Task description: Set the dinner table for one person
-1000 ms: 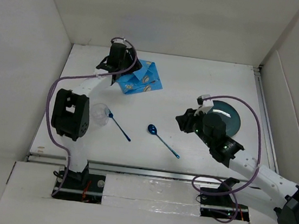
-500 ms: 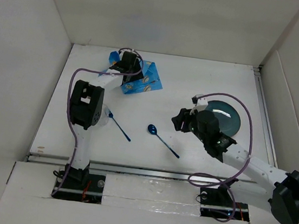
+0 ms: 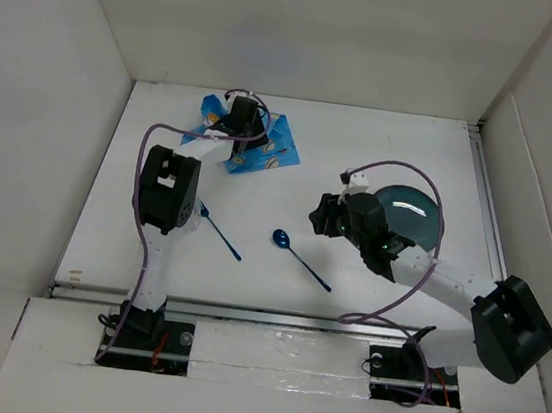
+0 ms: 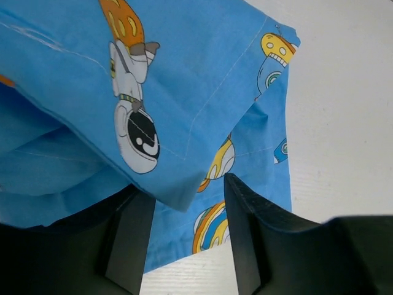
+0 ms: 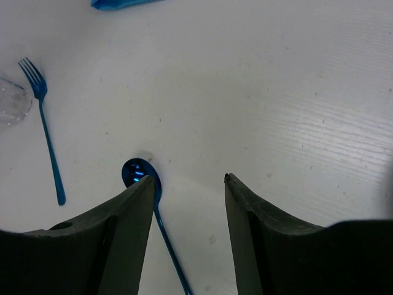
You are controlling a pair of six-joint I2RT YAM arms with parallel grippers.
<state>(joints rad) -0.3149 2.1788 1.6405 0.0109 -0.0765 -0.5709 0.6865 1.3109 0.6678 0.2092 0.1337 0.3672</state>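
Note:
The dinner table (image 3: 384, 149) is the white tabletop. A crumpled blue placemat (image 3: 259, 148) printed with astronauts lies at its back left. My left gripper (image 3: 240, 122) hangs over it, open, and a folded corner of the placemat (image 4: 178, 184) sits between the fingers (image 4: 245, 233) of the left gripper (image 4: 187, 187). A blue spoon (image 3: 299, 257) and a blue fork (image 3: 220, 233) lie mid-table. My right gripper (image 3: 323, 217) is open and empty just left of a teal plate (image 3: 414, 211). In the right wrist view the spoon (image 5: 139, 173) lies beside the left finger of the right gripper (image 5: 187, 178).
A clear glass (image 5: 11, 106) stands by the fork (image 5: 46, 132); in the top view my left arm's elbow (image 3: 167, 189) hides it. White walls (image 3: 91, 73) close in the table on three sides. A rail (image 3: 243, 313) runs along the near edge.
The left arm has come down over the placemat and its jaws have narrowed a little. The right gripper has come down a little and opened wider.

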